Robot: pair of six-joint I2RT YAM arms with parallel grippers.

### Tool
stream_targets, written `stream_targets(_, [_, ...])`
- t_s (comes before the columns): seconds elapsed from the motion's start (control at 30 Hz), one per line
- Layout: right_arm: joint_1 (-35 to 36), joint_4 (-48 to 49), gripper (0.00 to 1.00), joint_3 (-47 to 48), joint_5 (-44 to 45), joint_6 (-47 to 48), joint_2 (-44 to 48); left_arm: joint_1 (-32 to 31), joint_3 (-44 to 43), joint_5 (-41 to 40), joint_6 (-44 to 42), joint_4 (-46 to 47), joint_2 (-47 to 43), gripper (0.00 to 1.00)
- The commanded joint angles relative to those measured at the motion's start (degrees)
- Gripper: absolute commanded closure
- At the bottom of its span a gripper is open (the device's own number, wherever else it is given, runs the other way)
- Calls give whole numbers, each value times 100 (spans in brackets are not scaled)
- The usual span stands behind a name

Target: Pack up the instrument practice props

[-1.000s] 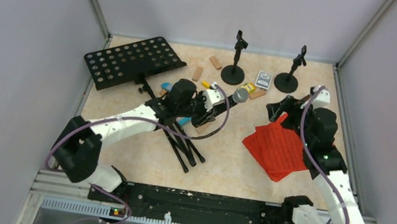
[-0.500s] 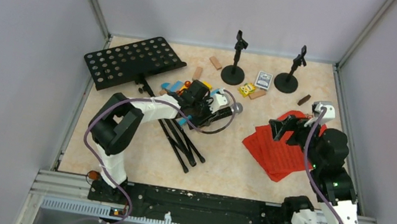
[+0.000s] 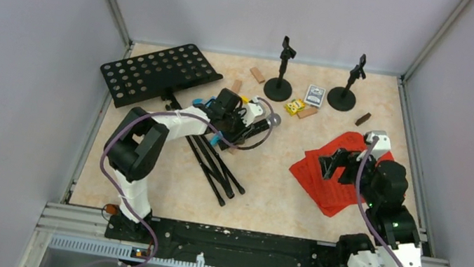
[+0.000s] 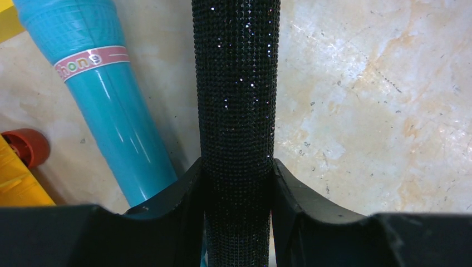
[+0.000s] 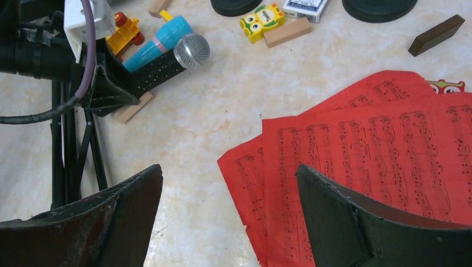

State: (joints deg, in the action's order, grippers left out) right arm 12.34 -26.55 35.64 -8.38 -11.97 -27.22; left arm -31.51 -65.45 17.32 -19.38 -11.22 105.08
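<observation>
My left gripper (image 3: 244, 125) is shut on the black silver-headed microphone (image 4: 236, 83), whose head (image 3: 273, 119) points right, low over the table. The blue microphone (image 4: 106, 94) lies just beside it. Above the left edge of the red sheet-music pages (image 3: 333, 189) hovers my right gripper (image 3: 329, 165), open with nothing between its fingers (image 5: 128, 200). The black hole-punched music desk (image 3: 158, 73) lies at the back left, its tripod legs (image 3: 218, 170) stretching toward the middle. Two round-based mic holders (image 3: 278, 86) (image 3: 342, 96) stand upright at the back.
Small wooden blocks (image 3: 257, 74), a yellow owl toy (image 3: 294, 106), a card box (image 3: 315, 94) and a dark block (image 3: 363, 118) lie near the holders. A yellow and red toy vehicle (image 5: 125, 30) sits by the blue microphone. Grey walls close in the table on three sides.
The left arm has folded back, drawing the held microphone a little left. The right gripper has come toward the near edge, over the red pages, and stayed open.
</observation>
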Motion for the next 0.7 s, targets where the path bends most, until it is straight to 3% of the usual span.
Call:
stream_targets(0.0, [23,120,12,-91,-54,60,59,121,-51,392,150,63,-77,98])
stream_targets(0.33, [23,184,12,-250,-10,32,206,88,-424,1561,390,-329,347,97])
stream_targets(0.67, [23,220,12,-305,19,4,257,-234,-483,1750,497,-324,85,97])
